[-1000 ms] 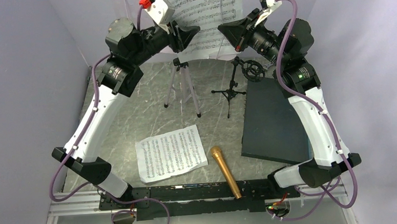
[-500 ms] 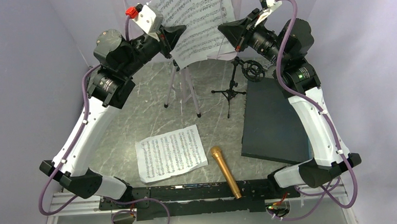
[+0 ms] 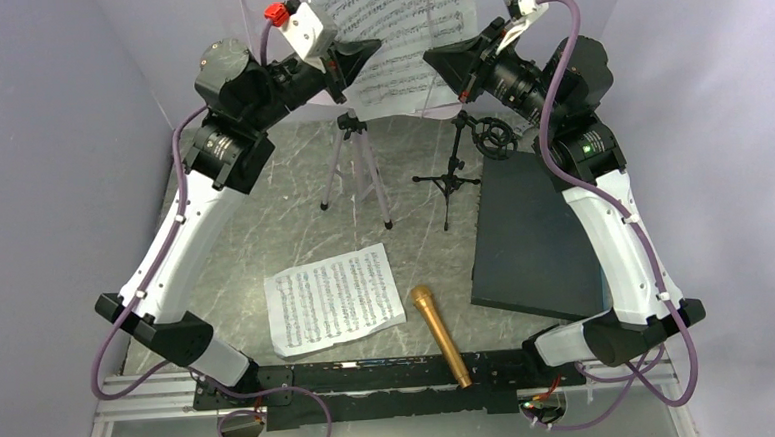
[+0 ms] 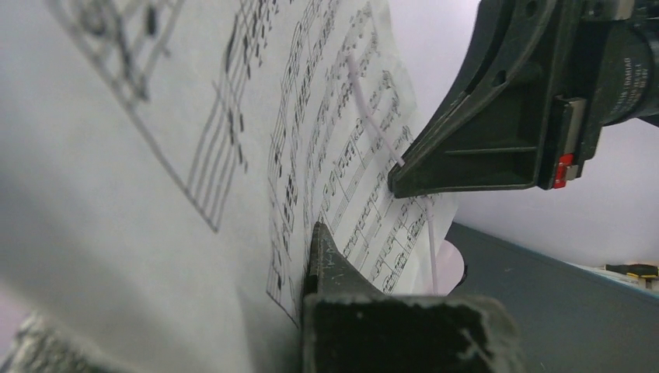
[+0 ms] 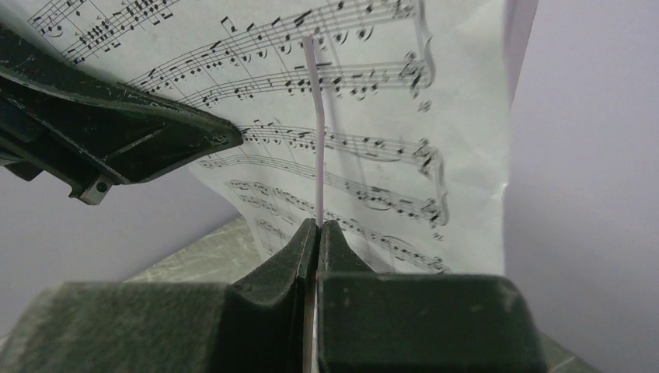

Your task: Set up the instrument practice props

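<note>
OK, the upper music sheet (image 3: 403,17) is up at 12 o'clock, standing against the desk of the music stand (image 3: 358,170), and both your arms are on it. The left gripper (image 3: 373,49) has its fingers together and looks clamped on the sheet's 9 o'clock edge; the left wrist view shows paper running in beside the one finger you can see. The right gripper (image 3: 432,56) is pinched tight on the thin pale retaining wire (image 5: 317,116) that crosses the front of the page, not on the paper itself. Treat the sheet as light, floppy and easy to crease or tear, so hold only the margin and don't pull sideways against the wire. The wire is likely springy, so it could snap back on the page if it slips. The stand is a thin tripod with its load up top, probably tippy, so push gently. The second sheet (image 3: 336,299) lies flat on the counter (image 3: 264,225) at about 6 o'clock; it's hard to pinch flat, so take a corner or edge. The gold microphone (image 3: 440,334) lies just beside it at 5 o'clock, smooth and round and liable to roll; grip across the handle's middle. The mic stand (image 3: 451,175) waits at 1 o'clock, ring unfilled.
</note>
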{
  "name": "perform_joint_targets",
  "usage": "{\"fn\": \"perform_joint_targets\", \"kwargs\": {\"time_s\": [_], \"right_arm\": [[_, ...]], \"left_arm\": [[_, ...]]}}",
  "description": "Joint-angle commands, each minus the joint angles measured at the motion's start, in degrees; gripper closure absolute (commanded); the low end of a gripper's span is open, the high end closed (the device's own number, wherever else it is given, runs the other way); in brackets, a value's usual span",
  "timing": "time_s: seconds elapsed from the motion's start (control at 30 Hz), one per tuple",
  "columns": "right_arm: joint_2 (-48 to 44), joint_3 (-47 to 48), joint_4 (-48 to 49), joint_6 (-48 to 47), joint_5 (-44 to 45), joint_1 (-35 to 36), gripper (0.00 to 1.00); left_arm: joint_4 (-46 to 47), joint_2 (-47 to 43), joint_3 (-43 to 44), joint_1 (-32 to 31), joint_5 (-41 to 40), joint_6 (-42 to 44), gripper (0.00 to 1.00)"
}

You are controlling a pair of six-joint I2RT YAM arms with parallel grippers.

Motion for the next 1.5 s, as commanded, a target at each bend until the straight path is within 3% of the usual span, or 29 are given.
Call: {"fn": "perform_joint_targets", "kwargs": {"time_s": [0.0,0.37,0.57,0.83,1.13,1.47], "right_arm": [[-1.3,0.4,3.2,-0.6,-3.7,0.0,1.00],[-1.3,0.0,3.6,-0.2,-4.4,0.0,1.00],[-1.3,-0.3,3.5,-0.2,-3.8,0.0,1.00],[-1.6,-0.8,3.8,0.0,-2.5,0.1,0.98],[-2.0,-1.5,4.4,0.3,-1.7,0.1,0.74],[-3.1,-2.4,5.4,1.0,-1.7,0.1,0.62]], "left_arm": [[2.8,1.3,4.1,0.1,6.7,3.4,0.97],[1.8,5.7,10.3,0.1,8.2,3.4,0.95],[4.8,3.9,6.3,0.1,5.1,2.6,0.61],[5.9,1.0,1.2,0.1,-0.5,3.1,0.33],[9.7,-3.4,-6.7,0.2,-5.5,3.6,0.35],[9.8,-4.7,-9.0,0.3,-8.2,3.6,0.37]]}}
